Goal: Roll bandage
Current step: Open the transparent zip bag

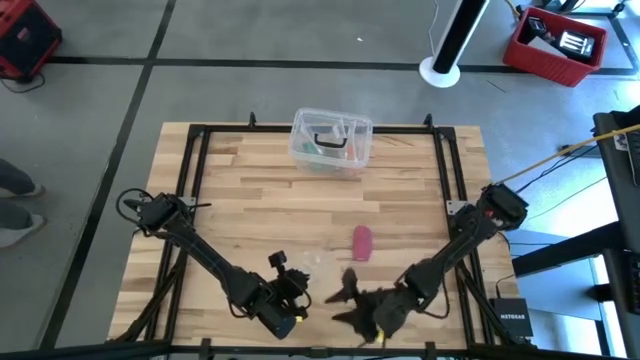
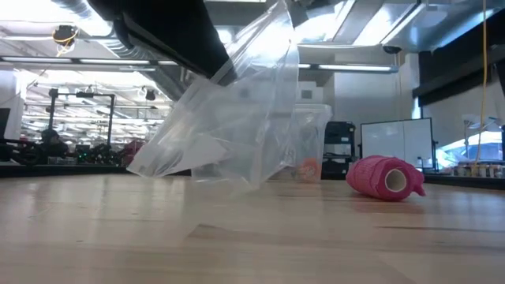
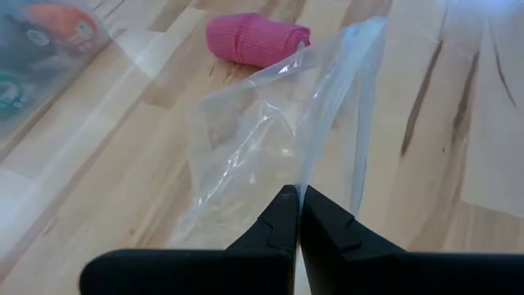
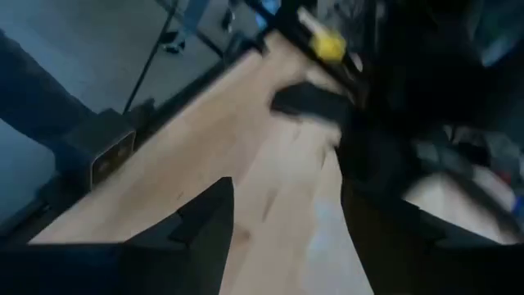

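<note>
The bandage (image 1: 361,241) is a stubby pink roll lying on its side on the wooden table, also seen in the low view (image 2: 384,177) and the left wrist view (image 3: 254,38). Near the table's front edge, my left gripper (image 3: 296,215) is shut on a crumpled clear plastic wrapper (image 3: 270,131), a short way in front of the bandage. The wrapper hangs from the dark gripper in the low view (image 2: 229,118). My right gripper (image 4: 282,238) stands open beside it, near the front edge (image 1: 345,292), with nothing between its fingers. My left gripper pinches an edge of the clear wrapper (image 3: 304,184) between its two shut fingers, slanting down from the table's near left side. The wrapper (image 2: 237,134) hangs slack from the fingers, spreading out toward the bandage. I cannot tell whether its lower end touches the table.
A clear plastic box (image 1: 330,140) with small items inside stands at the table's far middle. A black frame (image 1: 200,135) runs around the tabletop. Bare wood lies between the box and the bandage.
</note>
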